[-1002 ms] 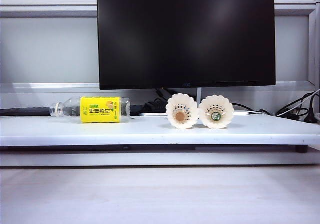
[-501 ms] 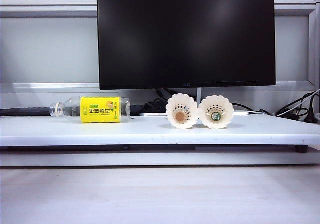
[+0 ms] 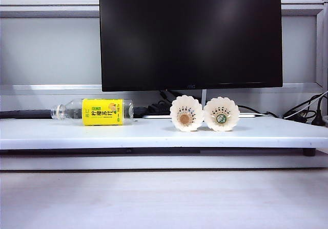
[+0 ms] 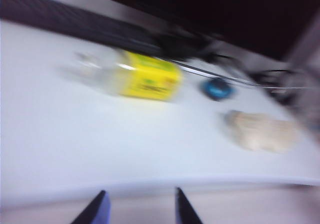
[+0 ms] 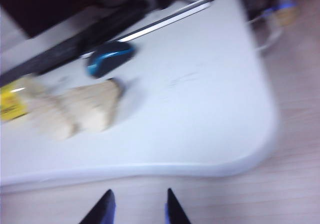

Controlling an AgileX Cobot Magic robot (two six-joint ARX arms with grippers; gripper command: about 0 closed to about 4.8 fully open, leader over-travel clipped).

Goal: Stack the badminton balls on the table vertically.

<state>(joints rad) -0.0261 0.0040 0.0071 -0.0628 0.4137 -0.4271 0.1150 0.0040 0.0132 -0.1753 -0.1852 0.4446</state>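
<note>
A white counter [image 3: 154,134] runs across the middle of the exterior view. From left to right it carries one clear bottle with a yellow label [image 3: 95,111] lying on its side, then two badminton balls [image 3: 204,113], side by side and touching, lying with their skirts open toward the camera. The left ball shows a tan cork centre, the right one a green centre. One black monitor [image 3: 190,36] fills the upper middle of the frame behind them. Cables [image 3: 307,111] lie at the far right. Neither arm appears in this view.

In the blurred left wrist view, the left hand [image 4: 139,209] sits at the lower edge, off the counter's near edge, its two fingers parted with nothing between them. The balls lie well apart from it, at the right of that frame, beyond bare counter.

In the right wrist view, the right hand [image 5: 138,206] likewise sits at the lower edge, fingers parted and empty. One blue-black mouse [image 5: 110,57] lies just behind the balls. The counter's rounded corner shows at the right.
</note>
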